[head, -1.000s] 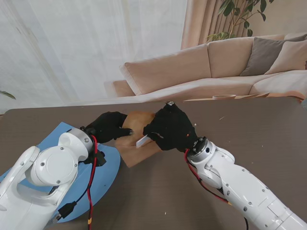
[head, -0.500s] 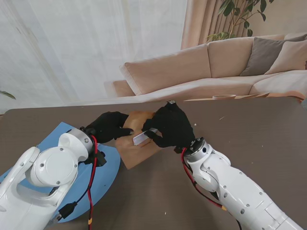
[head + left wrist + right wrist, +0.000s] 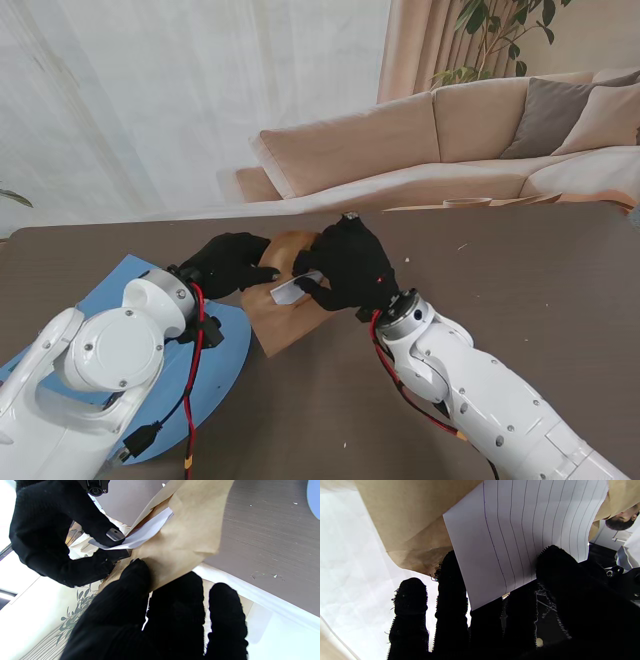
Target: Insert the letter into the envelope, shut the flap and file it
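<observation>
Two black-gloved robot hands work over the middle of the dark wood-grain desk (image 3: 520, 260), meeting at a tan kraft-paper envelope (image 3: 285, 315) that lies beside a blue curved folder (image 3: 215, 375) at about eight o'clock from it. The left robot hand (image 3: 228, 264) pinches the envelope's left edge, apparently to lift the mouth and keep it gaping; its fingers (image 3: 175, 610) curl around the brown paper, palm turned toward the desk. The right robot hand (image 3: 345, 265), reaching in from about four o'clock, grips a white lined sheet of letter paper (image 3: 520, 537) between thumb and fingertips (image 3: 113, 533), angled so the leading corner points into the opening. That letter looks partly entered, with its leading end tucked under the raised flap (image 3: 160, 502) while much of the sheet remains outside. The left hand is roughly level and the right tilted upward, arms flanking the envelope, so insertion is probably under way, not finished.
</observation>
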Available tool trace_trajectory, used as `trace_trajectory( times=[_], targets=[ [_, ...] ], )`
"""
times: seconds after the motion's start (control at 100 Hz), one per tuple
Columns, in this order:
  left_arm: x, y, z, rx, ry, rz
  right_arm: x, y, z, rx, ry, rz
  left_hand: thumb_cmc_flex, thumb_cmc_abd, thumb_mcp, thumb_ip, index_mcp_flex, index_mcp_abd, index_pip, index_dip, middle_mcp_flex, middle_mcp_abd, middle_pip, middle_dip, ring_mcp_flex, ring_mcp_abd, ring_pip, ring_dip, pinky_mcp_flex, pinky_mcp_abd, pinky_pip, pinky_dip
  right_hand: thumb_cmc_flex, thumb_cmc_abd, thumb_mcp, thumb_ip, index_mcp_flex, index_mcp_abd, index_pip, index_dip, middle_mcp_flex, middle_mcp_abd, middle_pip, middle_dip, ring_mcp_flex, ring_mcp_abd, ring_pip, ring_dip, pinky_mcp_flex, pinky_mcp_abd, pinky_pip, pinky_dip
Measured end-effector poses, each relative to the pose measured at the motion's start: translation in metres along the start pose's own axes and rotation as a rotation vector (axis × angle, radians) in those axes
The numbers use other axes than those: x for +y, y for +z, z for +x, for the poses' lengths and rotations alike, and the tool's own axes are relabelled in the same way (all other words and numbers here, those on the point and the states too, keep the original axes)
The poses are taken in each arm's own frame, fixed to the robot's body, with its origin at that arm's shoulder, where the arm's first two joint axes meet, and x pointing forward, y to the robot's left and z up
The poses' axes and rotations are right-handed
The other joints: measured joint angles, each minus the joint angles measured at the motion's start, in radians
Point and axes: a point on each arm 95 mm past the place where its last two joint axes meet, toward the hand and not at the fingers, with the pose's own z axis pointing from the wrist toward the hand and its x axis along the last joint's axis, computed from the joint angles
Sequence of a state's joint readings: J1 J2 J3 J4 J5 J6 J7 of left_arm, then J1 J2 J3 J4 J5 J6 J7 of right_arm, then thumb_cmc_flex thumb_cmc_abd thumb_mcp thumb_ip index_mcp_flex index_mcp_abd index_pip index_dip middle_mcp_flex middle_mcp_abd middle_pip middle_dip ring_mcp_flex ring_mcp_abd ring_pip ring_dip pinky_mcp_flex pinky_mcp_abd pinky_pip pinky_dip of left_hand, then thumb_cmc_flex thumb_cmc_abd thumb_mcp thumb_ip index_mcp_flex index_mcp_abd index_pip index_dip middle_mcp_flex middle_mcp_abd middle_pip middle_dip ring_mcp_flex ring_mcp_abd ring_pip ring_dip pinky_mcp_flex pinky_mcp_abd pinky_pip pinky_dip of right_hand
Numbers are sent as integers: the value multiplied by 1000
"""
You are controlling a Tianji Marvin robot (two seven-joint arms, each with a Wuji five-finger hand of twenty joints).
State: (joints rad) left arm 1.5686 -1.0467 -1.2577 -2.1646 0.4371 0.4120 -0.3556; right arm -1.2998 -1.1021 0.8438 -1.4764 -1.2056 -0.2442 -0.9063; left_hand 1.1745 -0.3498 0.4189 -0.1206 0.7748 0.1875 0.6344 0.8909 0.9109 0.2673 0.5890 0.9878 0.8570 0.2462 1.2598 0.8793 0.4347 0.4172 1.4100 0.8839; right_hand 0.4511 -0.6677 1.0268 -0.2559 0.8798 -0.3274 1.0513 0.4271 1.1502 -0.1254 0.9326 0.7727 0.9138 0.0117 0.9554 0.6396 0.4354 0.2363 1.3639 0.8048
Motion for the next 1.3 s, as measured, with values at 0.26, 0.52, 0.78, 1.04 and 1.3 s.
trace_trajectory(
  times=[0.26,0.52,0.78,1.04,1.3],
  targets=[
    [2,1,4,4,-13,18,-3,0,3,13,14,16,0,0,0,0,0,7,0,2,0,0,0,0,0,0,0,0,0,0,0,0,0,-10,0,0,0,4,1,0,0,0,0,0,0,0,0,0,0,0,0,0],
    [1,-1,5,14,-33,38,-5,-1,4,22,8,42,0,0,0,0,0,7,0,2,0,0,0,0,0,0,0,0,0,0,0,0,0,-10,0,0,1,4,1,-3,1,4,-29,-18,-6,0,-9,0,-6,0,0,0],
    [-2,-2,3,15,-27,43,3,-1,4,-20,-27,51,0,0,0,0,0,7,0,10,0,0,0,0,0,0,0,0,0,0,0,0,-11,-24,-32,26,-66,29,-130,-97,-59,20,-239,-192,-66,13,-107,-22,-49,0,-10,10],
    [-1,-3,1,9,-23,39,6,0,5,-24,-31,40,0,0,0,0,0,7,0,11,0,0,0,0,0,0,0,0,0,0,0,0,6,-52,-8,31,-92,29,-126,-98,-66,27,-253,-231,-66,13,-128,-29,-52,0,-10,10],
    [-1,-3,0,7,-19,38,9,1,7,-26,-33,15,0,0,0,0,0,7,0,11,0,0,0,0,0,0,0,0,0,0,0,0,42,-41,31,40,-51,-47,-58,-51,-63,29,-231,-182,-66,13,-124,-33,-52,1,-11,13]
  ],
)
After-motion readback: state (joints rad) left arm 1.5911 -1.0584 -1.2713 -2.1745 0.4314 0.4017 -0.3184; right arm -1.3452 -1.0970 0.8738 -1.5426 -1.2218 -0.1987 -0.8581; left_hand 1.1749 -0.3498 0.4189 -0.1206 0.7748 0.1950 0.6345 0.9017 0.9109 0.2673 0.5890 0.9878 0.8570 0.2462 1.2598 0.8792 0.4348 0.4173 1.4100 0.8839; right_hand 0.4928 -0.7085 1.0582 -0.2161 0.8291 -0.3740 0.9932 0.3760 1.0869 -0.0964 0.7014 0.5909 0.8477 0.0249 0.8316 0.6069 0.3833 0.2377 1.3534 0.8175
